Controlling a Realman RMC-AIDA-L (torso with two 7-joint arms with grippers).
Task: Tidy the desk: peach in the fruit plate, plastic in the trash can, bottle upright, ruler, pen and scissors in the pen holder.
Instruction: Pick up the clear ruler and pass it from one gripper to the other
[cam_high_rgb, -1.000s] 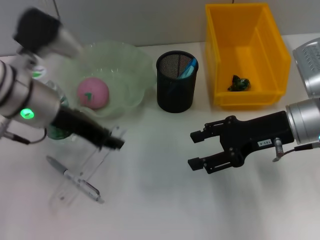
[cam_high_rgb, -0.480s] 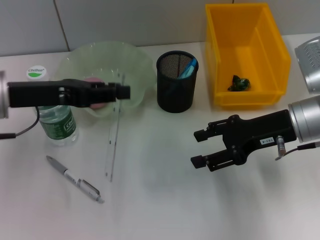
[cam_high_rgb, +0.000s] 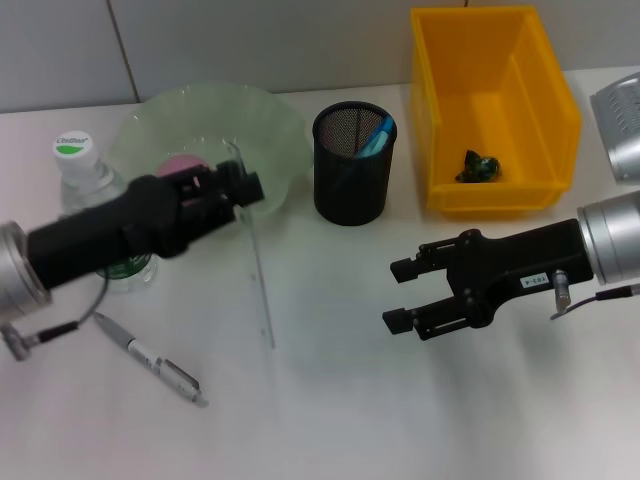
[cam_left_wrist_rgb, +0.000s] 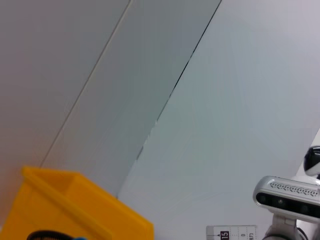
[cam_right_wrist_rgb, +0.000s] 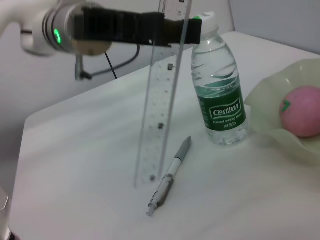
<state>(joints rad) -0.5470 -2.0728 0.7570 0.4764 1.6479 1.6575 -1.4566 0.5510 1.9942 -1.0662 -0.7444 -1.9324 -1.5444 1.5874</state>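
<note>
In the head view, the left end effector (cam_high_rgb: 238, 186) is seen at about ten o'clock of the table (cam_high_rgb: 330, 400), closed on the upper end of a clear ruler (cam_high_rgb: 258, 262). The ruler is held hanging downward, its lower end reaching toward the middle of the table. Behind the left arm, a pale green fruit plate (cam_high_rgb: 270, 135) is placed, and a pink peach (cam_high_rgb: 180, 164) is partly seen inside it. A water bottle (cam_high_rgb: 85, 178) with a green-marked cap is stood upright at nine o'clock, partly hidden by the arm. A pen (cam_high_rgb: 150, 357) is laid flat at seven o'clock. A black mesh pen holder (cam_high_rgb: 353, 163) is set at twelve o'clock, with a blue item inside. A yellow bin (cam_high_rgb: 492, 110) is found at one o'clock, and a crumpled green scrap (cam_high_rgb: 477, 166) is lying in it. The right end effector (cam_high_rgb: 400, 296) is held at three o'clock with its fingers spread apart, nothing between them.

In the left wrist view, a wall, a corner of the yellow bin, the rim of the pen holder, an end of the ruler and part of the robot's head are shown.

In the right wrist view, the ruler is seen clamped upright by the left end effector, with the pen lying just beside its lower end and the bottle standing near the plate.
</note>
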